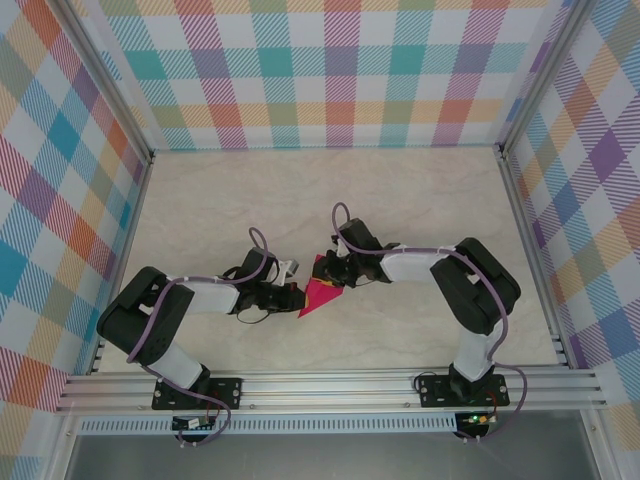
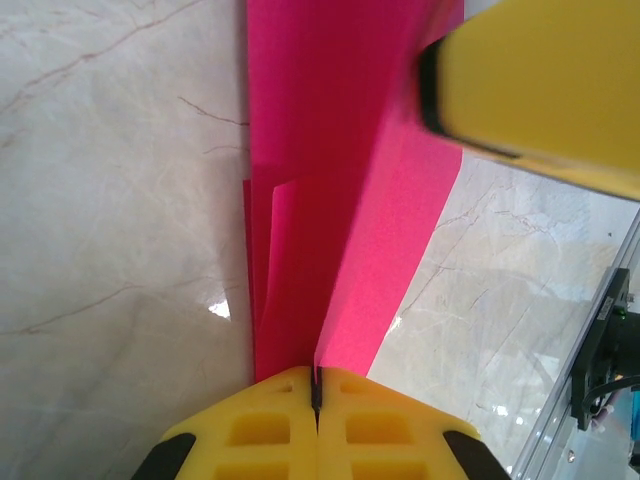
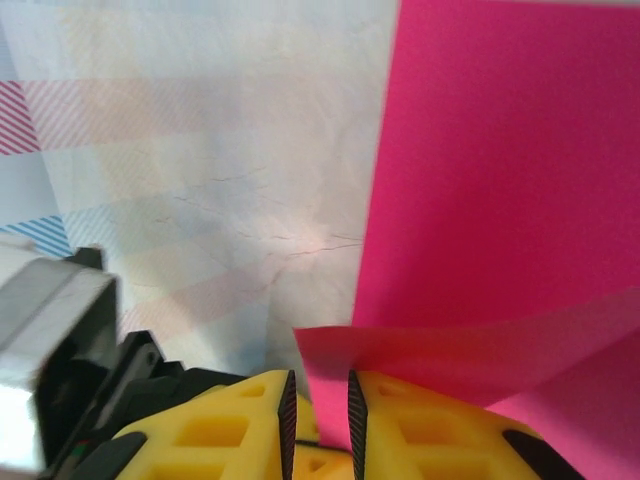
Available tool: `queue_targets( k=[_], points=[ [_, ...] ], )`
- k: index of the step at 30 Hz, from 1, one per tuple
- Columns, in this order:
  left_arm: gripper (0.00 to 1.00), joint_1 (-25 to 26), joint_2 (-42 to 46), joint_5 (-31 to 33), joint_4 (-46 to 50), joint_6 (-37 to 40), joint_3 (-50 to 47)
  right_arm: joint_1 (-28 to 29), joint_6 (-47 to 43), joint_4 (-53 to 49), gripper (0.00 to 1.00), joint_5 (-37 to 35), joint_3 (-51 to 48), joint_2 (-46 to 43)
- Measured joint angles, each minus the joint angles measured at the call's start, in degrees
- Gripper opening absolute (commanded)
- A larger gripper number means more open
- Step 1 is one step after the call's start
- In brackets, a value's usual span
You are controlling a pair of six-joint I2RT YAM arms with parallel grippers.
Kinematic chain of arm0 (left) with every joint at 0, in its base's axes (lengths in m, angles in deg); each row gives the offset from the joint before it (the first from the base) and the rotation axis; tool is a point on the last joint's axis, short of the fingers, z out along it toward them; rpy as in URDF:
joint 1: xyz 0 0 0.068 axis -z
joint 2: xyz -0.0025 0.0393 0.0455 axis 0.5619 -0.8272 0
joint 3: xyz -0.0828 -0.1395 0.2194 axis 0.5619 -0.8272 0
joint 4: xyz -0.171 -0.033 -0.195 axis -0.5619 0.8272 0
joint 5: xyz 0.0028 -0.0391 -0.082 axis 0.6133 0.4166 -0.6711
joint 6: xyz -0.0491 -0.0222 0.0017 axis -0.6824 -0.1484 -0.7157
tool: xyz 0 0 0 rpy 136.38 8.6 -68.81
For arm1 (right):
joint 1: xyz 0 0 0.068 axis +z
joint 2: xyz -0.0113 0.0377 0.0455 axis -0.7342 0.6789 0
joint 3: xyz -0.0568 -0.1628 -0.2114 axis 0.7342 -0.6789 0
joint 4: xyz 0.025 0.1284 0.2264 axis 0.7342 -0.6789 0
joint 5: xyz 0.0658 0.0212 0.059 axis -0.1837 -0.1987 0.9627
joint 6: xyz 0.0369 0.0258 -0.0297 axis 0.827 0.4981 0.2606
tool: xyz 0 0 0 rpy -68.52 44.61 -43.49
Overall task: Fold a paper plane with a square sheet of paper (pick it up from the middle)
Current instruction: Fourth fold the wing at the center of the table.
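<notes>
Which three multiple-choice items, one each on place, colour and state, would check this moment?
1. Where is the folded paper?
A. between the left gripper and the right gripper
B. against the far wall
C. on the front rail

2. What colour is it?
A. blue
B. white
C. magenta-pink

3. How is the left gripper?
A. wide open
B. shut on the paper
C. shut, empty

Answers:
1 A: the top view shows it between the two arms' tips.
2 C: the paper is magenta-pink in each view.
3 B: the left wrist view shows the jaws pressed together on the paper's edge.
</notes>
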Motion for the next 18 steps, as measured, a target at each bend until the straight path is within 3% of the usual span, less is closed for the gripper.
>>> queue_targets(
  k=[8, 18],
  points=[
    [0.00, -1.6, -0.2, -1.6, -0.2, -1.4, -0.1, 0.0, -0.6, 0.3, 0.22, 0.9, -0.9, -2.6],
    [0.00, -2.6, -1.5, -3.7, -0.4, -1.4, 0.1, 0.0, -0.2, 3.2, 0.22, 4.4, -0.3, 3.0]
  ],
)
